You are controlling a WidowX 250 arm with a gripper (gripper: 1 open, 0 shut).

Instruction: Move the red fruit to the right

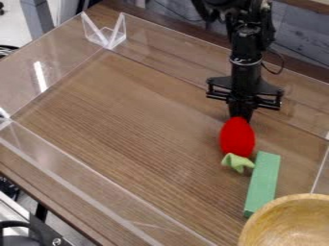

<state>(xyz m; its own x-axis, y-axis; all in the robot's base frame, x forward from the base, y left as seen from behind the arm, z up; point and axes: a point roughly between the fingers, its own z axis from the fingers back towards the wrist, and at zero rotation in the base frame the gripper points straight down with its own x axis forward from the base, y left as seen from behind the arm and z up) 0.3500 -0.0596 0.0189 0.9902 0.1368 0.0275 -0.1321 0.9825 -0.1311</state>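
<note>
The red fruit (pixel 237 135) lies on the wooden table (pixel 129 115), its pale green leafy cap (pixel 238 161) pointing toward the near edge. My gripper (pixel 244 109) points straight down just behind the fruit's far end. Its fingers are shut together with nothing visible between them. Whether the tips touch the fruit I cannot tell. The cap touches the top end of a flat light green block (pixel 264 183).
A clear plastic wall (pixel 52 154) rings the table, with a clear folded stand (pixel 106 34) at the back left. A wooden bowl (pixel 293 223) fills the near right corner, right next to the green block.
</note>
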